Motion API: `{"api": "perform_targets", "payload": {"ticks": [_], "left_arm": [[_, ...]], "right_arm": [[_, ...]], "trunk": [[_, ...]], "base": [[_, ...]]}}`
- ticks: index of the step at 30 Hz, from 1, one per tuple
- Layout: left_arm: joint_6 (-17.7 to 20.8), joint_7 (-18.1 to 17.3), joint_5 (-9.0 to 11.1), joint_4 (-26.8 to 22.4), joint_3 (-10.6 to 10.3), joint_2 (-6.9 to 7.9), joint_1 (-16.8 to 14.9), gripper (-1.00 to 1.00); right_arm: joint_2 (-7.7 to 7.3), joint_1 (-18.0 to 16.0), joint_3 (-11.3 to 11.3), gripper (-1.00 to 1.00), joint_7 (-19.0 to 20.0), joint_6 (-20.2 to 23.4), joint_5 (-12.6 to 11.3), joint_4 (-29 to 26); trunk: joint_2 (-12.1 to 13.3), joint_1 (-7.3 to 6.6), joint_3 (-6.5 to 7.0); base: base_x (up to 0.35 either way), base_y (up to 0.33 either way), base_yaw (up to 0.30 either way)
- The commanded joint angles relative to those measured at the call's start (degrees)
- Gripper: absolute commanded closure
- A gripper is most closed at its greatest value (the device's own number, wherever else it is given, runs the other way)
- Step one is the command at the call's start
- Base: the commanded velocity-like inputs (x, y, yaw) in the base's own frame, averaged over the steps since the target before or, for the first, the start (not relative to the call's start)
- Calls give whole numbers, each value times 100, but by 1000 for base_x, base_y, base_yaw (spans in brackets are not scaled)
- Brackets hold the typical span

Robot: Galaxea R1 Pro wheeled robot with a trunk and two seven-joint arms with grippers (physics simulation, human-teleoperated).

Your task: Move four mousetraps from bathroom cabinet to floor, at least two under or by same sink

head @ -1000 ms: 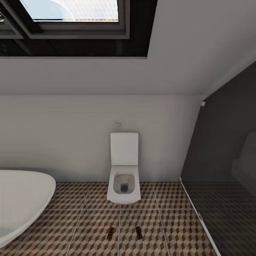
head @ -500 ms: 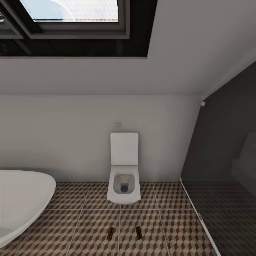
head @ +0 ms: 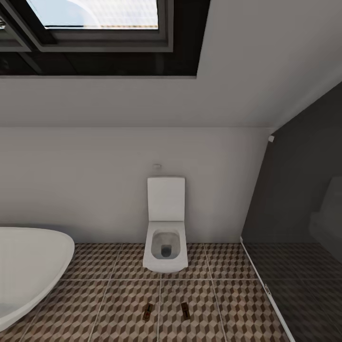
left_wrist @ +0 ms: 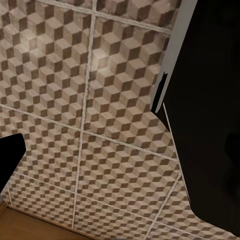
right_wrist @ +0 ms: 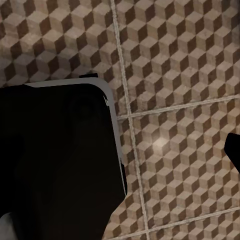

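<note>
Two mousetraps [head: 148, 312] [head: 185, 310] lie flat on the bathroom floor [head: 118, 304], side by side w/ a grout line between them, just in front of the toilet [head: 165, 237] and apart from it. Other two traps, cabinet and sink: not sighted from this position, so count stands at two on the tiles by my judgement.

Surroundings: bathtub [head: 28, 270] at the robot's left, glass shower screen [head: 294, 209] w/ darker tiles at its right, skylight [head: 95, 14] overhead.

Risks, as judged:
- Both traps sit by the toilet, not a sink. If neither gets moved and the remaining pair isn't put by the sink, the sink condition fails.
- Traps are tiny vs. a tile and lie close ahead; the base rolling fwd could run over or scatter them.
- A trap knocked past the screen onto the shower tiles might not count as same floor surface.

Arms: both wrist cams look down at patterned tiles past large dark robot parts, so arms appear lowered, near the body. Left pincer: dark shape at frame edge only, open or closed can't tell. Right pincer: same, can't tell. Nothing seen held in either
</note>
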Motion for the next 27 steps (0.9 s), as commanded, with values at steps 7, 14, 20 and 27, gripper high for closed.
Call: {"api": "perform_targets", "payload": {"ticks": [7, 14, 20, 27], "left_arm": [[22, 12, 41, -1, -48, -1, -5, -100], [22, 12, 41, -1, -48, -1, -5, -100], [22, 12, 41, -1, -49, -1, -5, -100], [22, 12, 41, -1, -48, -1, -5, -100]], "right_arm": [[0, -3, 49, -100, -20, -10, -41, -1], [0, -3, 50, -100, -20, -10, -41, -1], [0, -3, 49, -100, -17, -10, -41, -1], [0, -3, 49, -100, -19, -10, -41, -1]], "trunk": [[-12, 3, -13], [-12, 3, -13], [-12, 3, -13], [-12, 3, -13]], "base": [[0, 0, 0], [0, 0, 0], [0, 0, 0], [0, 0, 0]]}}
